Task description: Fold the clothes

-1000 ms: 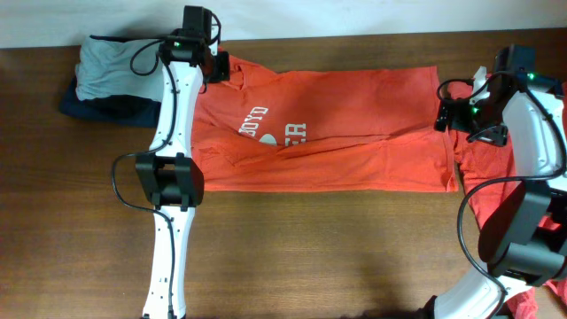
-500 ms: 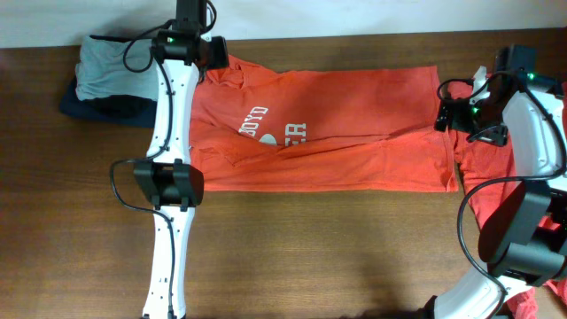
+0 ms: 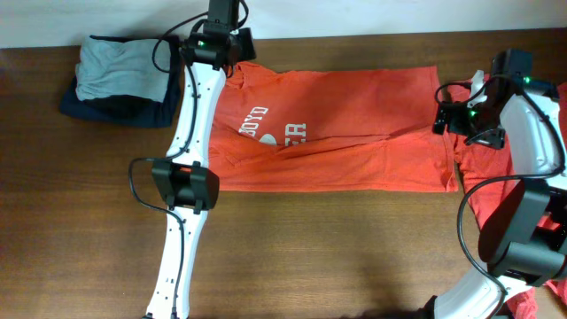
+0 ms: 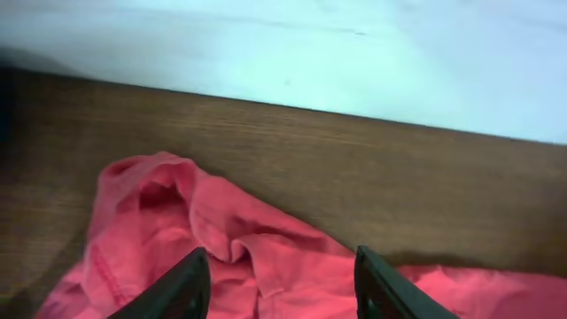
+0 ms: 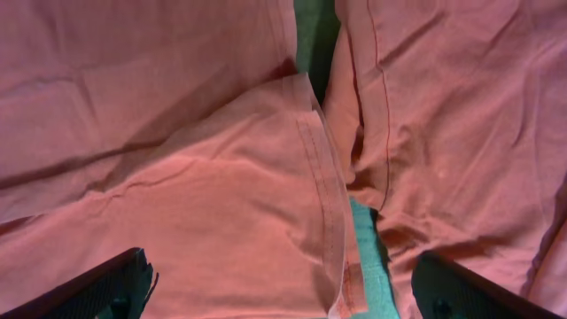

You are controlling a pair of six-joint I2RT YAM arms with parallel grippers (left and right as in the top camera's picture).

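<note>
**Shirt**: orange-red, white lettering partly showing. It lies flat on the table, mid-far, with its long axis running left to right.

**Left gripper**: at the shirt's far-left corner. The wrist view shows its fingers spread, with bunched cloth below and between them; nothing is pinched.

**Right gripper**: at the shirt's right end, about halfway along that edge. Its fingers are spread wide over the stitched hem; nothing is held.

**Governing relation:** one arm stands at each short end, with the cloth directly beneath both. The left arm is nearer the bunched corner and the right arm nearer the hem. A crosswise fold would likely carry one end along the long axis toward the other.

**Also present:** a grey and dark pile at far left, and more red cloth just right of the hem.
</note>
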